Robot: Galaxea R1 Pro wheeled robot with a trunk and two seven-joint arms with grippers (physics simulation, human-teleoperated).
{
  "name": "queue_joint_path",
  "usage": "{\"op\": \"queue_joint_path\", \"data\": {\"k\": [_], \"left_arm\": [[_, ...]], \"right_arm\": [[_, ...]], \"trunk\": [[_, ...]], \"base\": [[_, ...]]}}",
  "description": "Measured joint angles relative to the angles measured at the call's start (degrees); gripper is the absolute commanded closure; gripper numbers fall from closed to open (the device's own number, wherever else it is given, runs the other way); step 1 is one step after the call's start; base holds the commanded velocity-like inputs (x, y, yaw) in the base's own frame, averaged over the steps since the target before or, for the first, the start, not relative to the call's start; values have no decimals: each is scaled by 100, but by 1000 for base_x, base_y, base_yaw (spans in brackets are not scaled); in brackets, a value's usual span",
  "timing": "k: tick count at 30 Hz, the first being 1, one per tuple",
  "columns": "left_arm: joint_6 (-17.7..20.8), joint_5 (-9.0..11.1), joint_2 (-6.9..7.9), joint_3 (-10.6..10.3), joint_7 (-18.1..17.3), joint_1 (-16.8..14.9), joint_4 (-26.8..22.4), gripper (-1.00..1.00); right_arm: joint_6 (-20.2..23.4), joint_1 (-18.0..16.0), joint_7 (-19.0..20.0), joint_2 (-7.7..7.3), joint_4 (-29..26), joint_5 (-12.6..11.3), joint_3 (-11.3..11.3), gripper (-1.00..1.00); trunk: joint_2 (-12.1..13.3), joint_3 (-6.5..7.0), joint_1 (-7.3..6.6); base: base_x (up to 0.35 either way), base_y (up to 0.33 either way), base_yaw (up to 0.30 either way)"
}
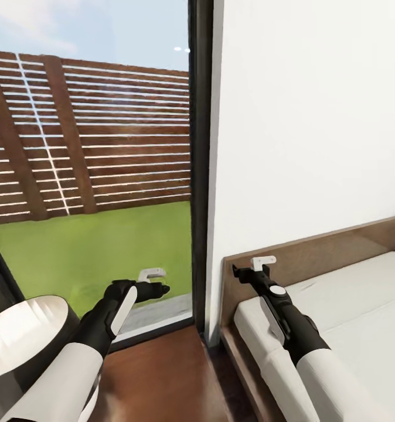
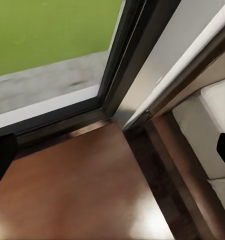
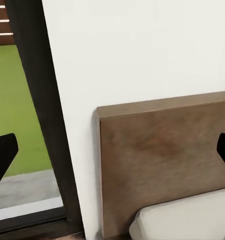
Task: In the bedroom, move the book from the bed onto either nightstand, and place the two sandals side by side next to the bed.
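The flat dark-brown wooden nightstand top (image 1: 162,381) lay directly below the left gripper (image 1: 156,289), between the dark-framed window (image 1: 198,164) and the dark-brown wood bed frame with light-grey mattress (image 1: 338,305). The right gripper (image 1: 253,271) hovered over the mattress corner by the headboard (image 3: 162,150). Both grippers were parted wide and held nothing. The left arm was nearer the nightstand, the right nearer the bed. Count: 1 nightstand, 1 bed, 0 books and 0 sandals in sight. Judgement: the book must still be located further along the bed.
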Motion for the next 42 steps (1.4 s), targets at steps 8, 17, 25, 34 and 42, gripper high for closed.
{"op": "queue_joint_path", "data": {"k": [8, 17, 25, 34, 42], "left_arm": [[-2, -1, 0, 2, 11, 1, 6, -100], [-6, -4, 0, 1, -22, 3, -7, -100], [-7, -3, 7, 7, -1, 1, -9, -100], [-9, -10, 60, 2, 17, 3, -1, -100], [-26, -17, 73, -48, 6, 3, -9, -100]], "right_arm": [[0, -2, 0, 0, 0, 0, -6, -100], [8, -2, -14, -8, -3, -8, -24, -100], [85, -3, -39, -134, -35, -14, -50, -100], [1315, -19, 1, -507, -972, -129, -1030, -100], [2491, -1530, -161, -686, -690, -81, -1747, -100]], "trunk": [[0, 0, 0], [0, 0, 0], [199, 89, -109], [560, 251, -307], [881, 395, -483]], "base": [[23, -8, -7], [66, -36, -134], [2, -1, -25], [0, 0, -1], [0, 0, 0]]}}
